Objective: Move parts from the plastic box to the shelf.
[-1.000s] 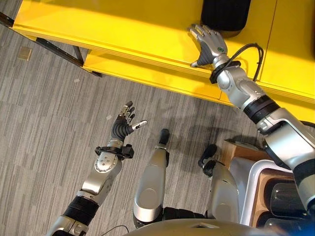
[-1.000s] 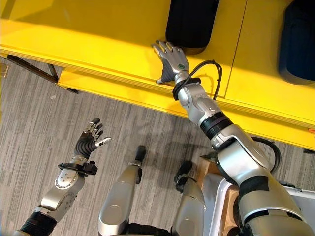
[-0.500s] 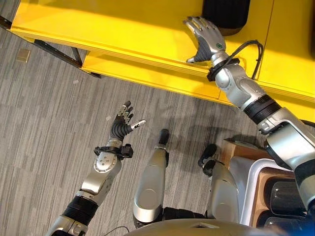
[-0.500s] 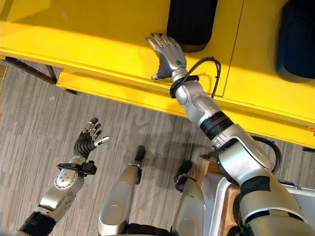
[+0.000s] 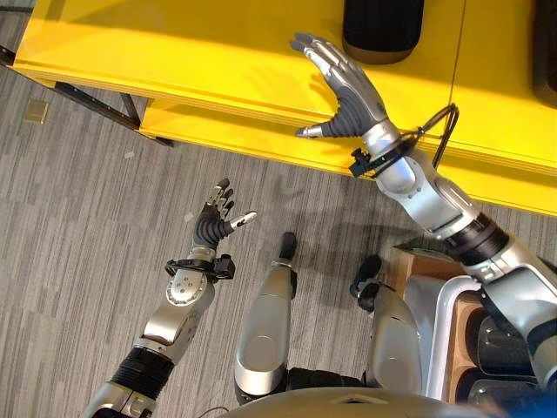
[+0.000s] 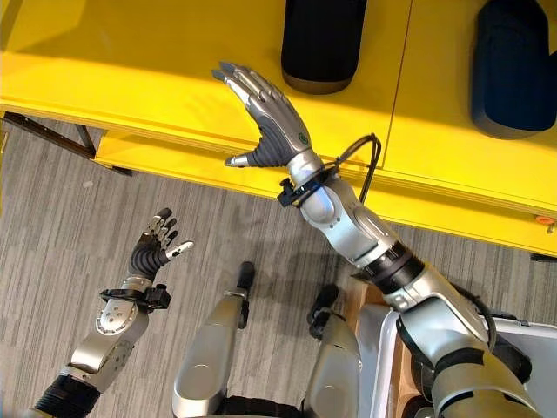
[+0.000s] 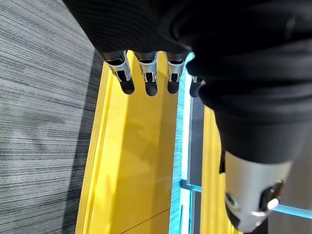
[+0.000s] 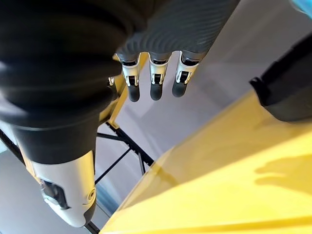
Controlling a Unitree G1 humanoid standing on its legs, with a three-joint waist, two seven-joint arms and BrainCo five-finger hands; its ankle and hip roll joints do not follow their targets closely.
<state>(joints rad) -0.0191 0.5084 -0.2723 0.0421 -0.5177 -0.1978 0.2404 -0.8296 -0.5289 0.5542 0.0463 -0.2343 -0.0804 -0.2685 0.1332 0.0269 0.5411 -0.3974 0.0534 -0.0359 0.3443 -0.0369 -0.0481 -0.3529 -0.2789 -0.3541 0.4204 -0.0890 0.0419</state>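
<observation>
Left eye view: we see the left hand [image 5: 211, 228] raised over the grey floor [image 5: 78, 209], fingers loosely spread, empty. Further right, the right hand [image 5: 350, 91] hovers over the yellow shelf [image 5: 174, 52], fingers straight and empty, near a dark part [image 5: 381, 28]. The plastic box [image 5: 439, 335] sits lower right.
</observation>
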